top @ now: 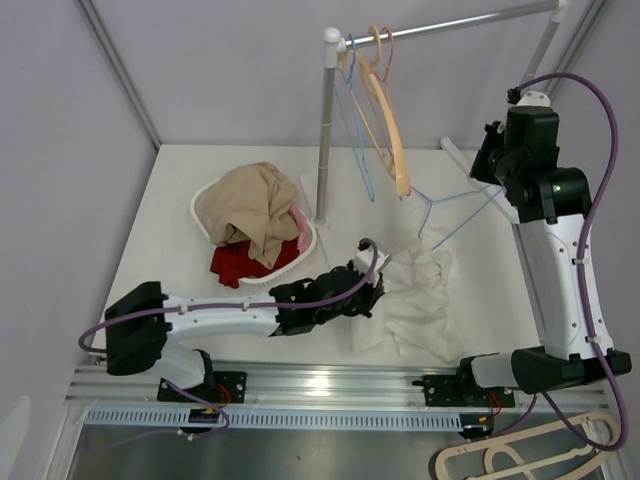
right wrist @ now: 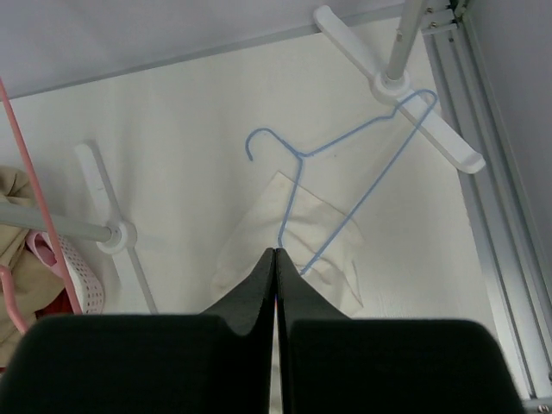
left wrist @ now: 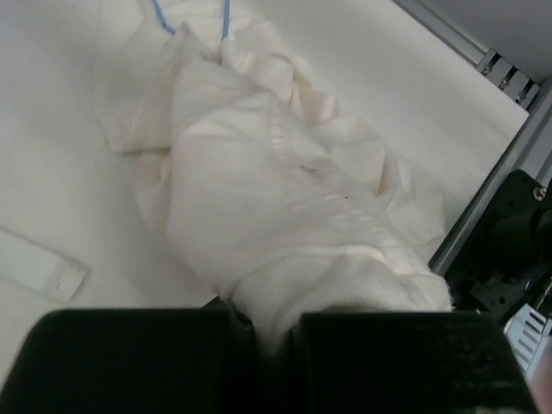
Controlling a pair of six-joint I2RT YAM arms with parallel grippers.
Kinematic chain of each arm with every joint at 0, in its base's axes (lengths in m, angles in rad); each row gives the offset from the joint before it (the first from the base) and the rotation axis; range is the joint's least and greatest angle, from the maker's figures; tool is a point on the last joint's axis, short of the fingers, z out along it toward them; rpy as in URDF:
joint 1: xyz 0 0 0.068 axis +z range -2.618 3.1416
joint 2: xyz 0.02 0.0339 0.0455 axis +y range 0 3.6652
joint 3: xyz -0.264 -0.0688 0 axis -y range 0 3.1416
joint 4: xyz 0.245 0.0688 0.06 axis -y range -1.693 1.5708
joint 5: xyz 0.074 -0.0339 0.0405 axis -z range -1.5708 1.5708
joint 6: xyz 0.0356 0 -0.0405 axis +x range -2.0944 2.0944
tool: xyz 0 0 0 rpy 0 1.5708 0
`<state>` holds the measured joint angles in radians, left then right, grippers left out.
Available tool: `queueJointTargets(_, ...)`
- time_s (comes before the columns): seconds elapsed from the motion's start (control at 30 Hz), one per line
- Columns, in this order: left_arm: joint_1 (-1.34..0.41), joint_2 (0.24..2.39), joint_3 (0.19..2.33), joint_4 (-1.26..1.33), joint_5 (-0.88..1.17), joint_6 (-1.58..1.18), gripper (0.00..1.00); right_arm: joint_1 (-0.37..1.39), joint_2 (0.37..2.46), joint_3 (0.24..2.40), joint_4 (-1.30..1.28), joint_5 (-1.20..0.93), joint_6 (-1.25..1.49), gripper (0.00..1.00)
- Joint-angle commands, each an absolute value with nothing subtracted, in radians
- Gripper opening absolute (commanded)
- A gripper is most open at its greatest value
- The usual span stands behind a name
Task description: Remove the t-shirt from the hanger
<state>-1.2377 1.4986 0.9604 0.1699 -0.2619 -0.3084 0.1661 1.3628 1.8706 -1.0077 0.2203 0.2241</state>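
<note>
The left gripper (left wrist: pixel 267 326) is clenched on the crumpled white t-shirt (top: pixel 420 298), which lies on the table (top: pixel 180 190) at 5 o'clock from the rack post (top: pixel 325 130). A blue hanger (top: pixel 455 212) pokes from the shirt's 12 o'clock end. The right gripper (right wrist: pixel 275 255) hangs above, fingers pressed together, empty.

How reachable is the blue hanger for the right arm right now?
Probably yes: the right gripper hangs above the blue hanger, whose hook and shoulder lie bare on the table. Only its lower part runs into the t-shirt.

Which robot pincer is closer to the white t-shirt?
Left. The left pincer is clamped on a bunched end of the t-shirt. The right pincer is shut, up in the air over the blue hanger.
</note>
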Motion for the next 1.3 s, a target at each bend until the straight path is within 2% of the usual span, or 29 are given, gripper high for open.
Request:
queueJointTargets(0.0,-1.255,1.365,0.879,0.146,-0.345,-0.391,0.01,0.164,1.361,1.803,-0.936,0.114,0.178,0.01)
queueJointTargets(0.1,-1.259,1.272,0.795,0.123,-0.337,-0.432,0.01,0.166,1.416,1.706,-0.902,0.075,0.184,0.08)
queueJointTargets(0.13,-1.262,1.249,0.764,0.112,-0.337,-0.44,0.01,0.163,1.439,1.686,-0.899,0.08,0.193,0.2)
queueJointTargets(0.23,-1.295,1.157,0.709,0.086,-0.354,-0.459,0.01,0.153,1.517,1.593,-0.833,0.069,0.238,0.41)
queueJointTargets(0.3,-1.305,1.106,0.686,0.069,-0.373,-0.465,0.01,0.124,1.54,1.499,-0.766,0.022,0.267,0.45)
queueJointTargets(0.33,-1.313,1.092,0.678,0.054,-0.379,-0.472,0.01,0.112,1.545,1.471,-0.729,-0.015,0.294,0.52)
queueJointTargets(0.37,-1.315,1.083,0.673,0.048,-0.382,-0.476,0.01,0.098,1.554,1.454,-0.675,-0.067,0.31,0.54)
queueJointTargets(0.53,-1.33,1.066,0.658,0.048,-0.4,-0.474,0.01,0.072,1.664,1.437,-0.594,-0.078,0.37,0.65)
queueJointTargets(0.97,-1.376,1.121,0.692,0.078,-0.417,-0.46,0.01,0.064,1.913,1.401,-0.4,-0.097,0.574,0.65)
queueJointTargets(1.2,-1.378,1.127,0.703,0.075,-0.429,-0.437,0.01,0.074,1.999,1.45,-0.399,-0.077,0.557,0.54)
queueJointTargets(1.27,-1.378,1.127,0.704,0.074,-0.434,-0.43,0.01,0.08,2.008,1.471,-0.406,-0.058,0.551,0.54)
